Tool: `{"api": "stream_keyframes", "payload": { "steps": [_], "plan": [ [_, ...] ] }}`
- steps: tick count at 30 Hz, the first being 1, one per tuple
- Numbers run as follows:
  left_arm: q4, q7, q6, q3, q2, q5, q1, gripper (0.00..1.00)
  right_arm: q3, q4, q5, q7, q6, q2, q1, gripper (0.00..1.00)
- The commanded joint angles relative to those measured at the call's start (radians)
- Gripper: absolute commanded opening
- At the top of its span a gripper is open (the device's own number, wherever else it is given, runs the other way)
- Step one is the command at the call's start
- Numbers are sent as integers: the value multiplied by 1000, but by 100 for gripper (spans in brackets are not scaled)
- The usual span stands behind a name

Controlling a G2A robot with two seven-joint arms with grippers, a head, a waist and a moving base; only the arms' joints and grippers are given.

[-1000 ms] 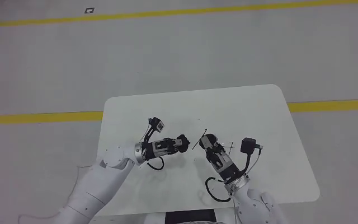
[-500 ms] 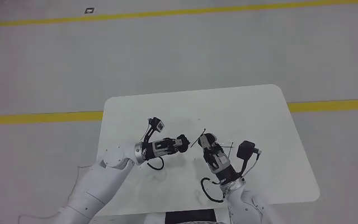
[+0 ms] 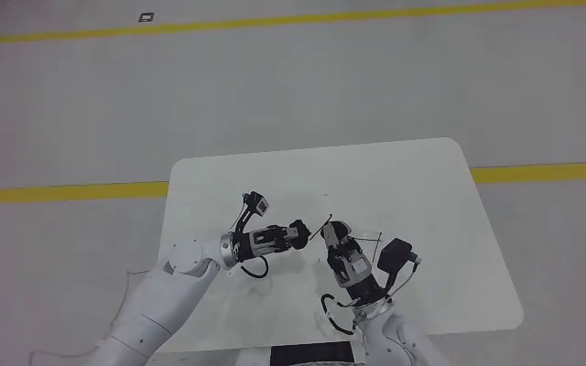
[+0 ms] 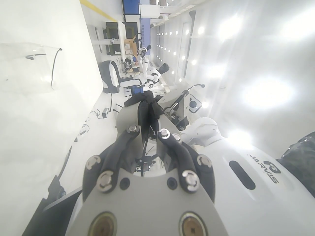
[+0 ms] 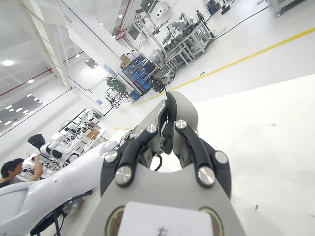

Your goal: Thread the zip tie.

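The black zip tie [image 3: 323, 229] shows as a thin slanted line above the white table, between the two grippers. My left gripper [image 3: 303, 231] comes in from the left and is shut; in the left wrist view a thin black strand of the tie [image 4: 145, 146] runs back between its closed fingers [image 4: 145, 101]. My right gripper [image 3: 335, 232] comes up from the near edge, tip to tip with the left one. It is shut on the tie too, and a short end of the zip tie [image 5: 166, 94] sticks out past its closed tips [image 5: 169, 104].
The white table [image 3: 412, 183] has open surface to the right and far side. In the left wrist view a second black tie [image 4: 54, 67] lies on the table at the edge of a clear plastic piece [image 4: 24, 74].
The right arm has swung a little to the left, bringing its gripper closer to the left gripper. The left arm has stayed still.
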Motion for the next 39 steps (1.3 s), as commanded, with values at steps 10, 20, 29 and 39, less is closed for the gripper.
{"api": "stream_keyframes", "payload": {
  "steps": [10, 20, 29, 39],
  "plan": [
    [0, 0, 0, 0, 0, 0, 0, 0, -45, 36, -85, -61, 82, -5, 35, 0],
    [0, 0, 0, 0, 0, 0, 0, 0, -56, 40, -108, -81, 116, -4, 42, 0],
    [0, 0, 0, 0, 0, 0, 0, 0, -56, 44, -118, -84, 137, -2, 44, 0],
    [0, 0, 0, 0, 0, 0, 0, 0, -59, 51, -112, -92, 150, -2, 51, 0]
  ]
}}
